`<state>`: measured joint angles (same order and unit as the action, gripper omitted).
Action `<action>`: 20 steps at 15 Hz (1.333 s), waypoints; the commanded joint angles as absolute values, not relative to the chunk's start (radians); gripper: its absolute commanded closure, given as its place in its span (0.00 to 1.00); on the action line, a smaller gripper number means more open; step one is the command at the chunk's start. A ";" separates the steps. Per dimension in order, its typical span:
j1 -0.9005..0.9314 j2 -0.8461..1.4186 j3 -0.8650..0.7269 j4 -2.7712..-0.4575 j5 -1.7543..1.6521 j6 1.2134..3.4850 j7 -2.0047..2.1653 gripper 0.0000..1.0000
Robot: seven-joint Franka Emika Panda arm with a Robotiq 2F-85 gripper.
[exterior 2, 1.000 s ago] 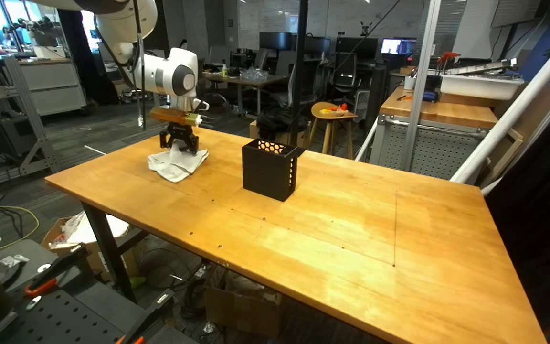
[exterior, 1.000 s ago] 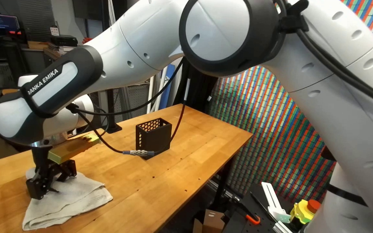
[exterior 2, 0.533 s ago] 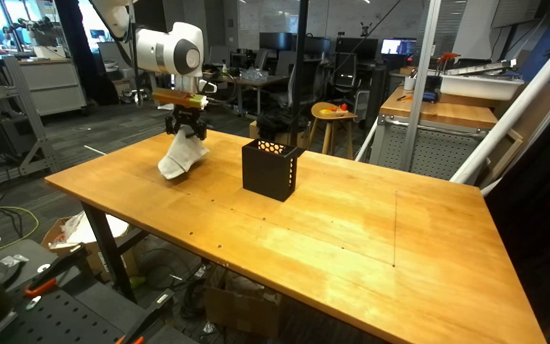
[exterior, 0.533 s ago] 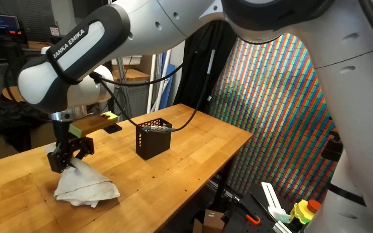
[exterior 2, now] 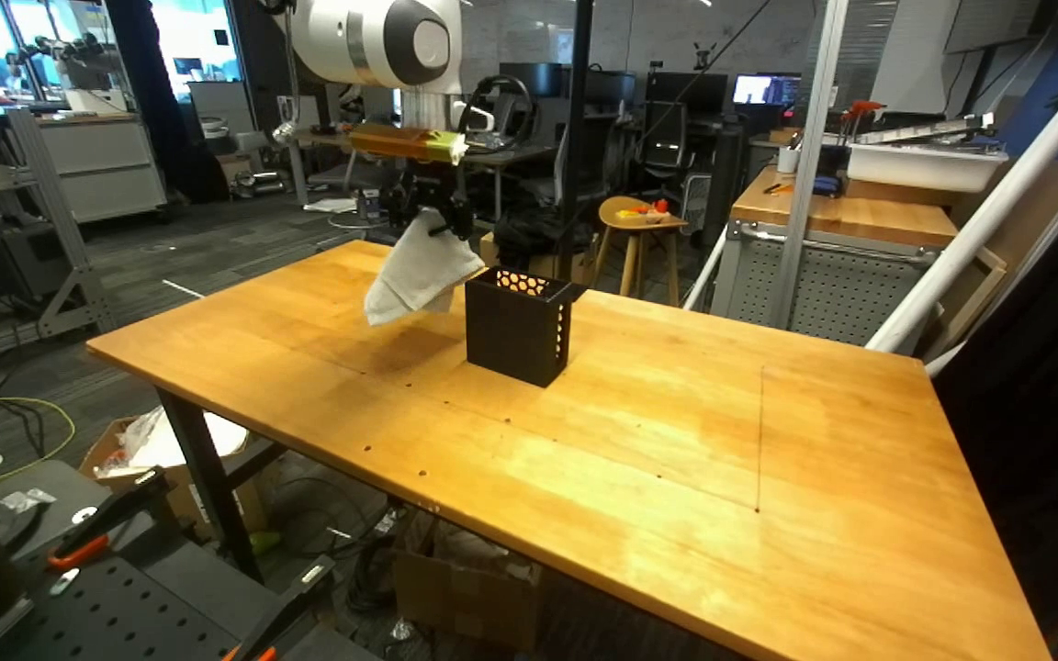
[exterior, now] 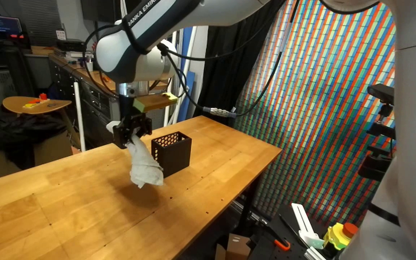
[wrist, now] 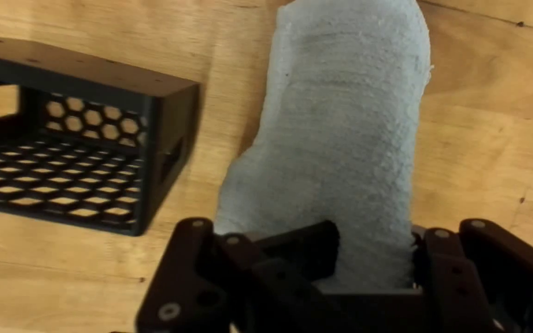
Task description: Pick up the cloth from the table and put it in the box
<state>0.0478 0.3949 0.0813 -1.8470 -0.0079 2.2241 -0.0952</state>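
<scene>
Raised and shifted rightward since the earlier frame, the cloth (exterior: 144,164) is dangling clenched in the gripper (exterior: 133,134) left of centre in an exterior view, is probably needing more lift before crossing the box (exterior 2: 511,335) at centre in an exterior view, and is being cut off at the wrist view's top.

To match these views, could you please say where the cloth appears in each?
In an exterior view: cloth left of centre, mostly below halfway.
In an exterior view: cloth left of centre, above halfway.
Wrist view: cloth reaching the top edge, mostly right of centre.
Shared landmark: black box, right of cloth in both exterior views, left of it in wrist view.
</scene>
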 commanded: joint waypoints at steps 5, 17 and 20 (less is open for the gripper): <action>-0.091 0.237 -0.016 -1.911 0.003 2.220 -0.215 1.00; -0.130 0.298 0.005 -1.902 0.060 2.226 -0.375 1.00; -0.143 0.319 0.012 -1.913 0.097 2.235 -0.383 1.00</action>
<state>-0.1298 0.3100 0.0065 -1.9038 0.0440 2.2223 -0.3456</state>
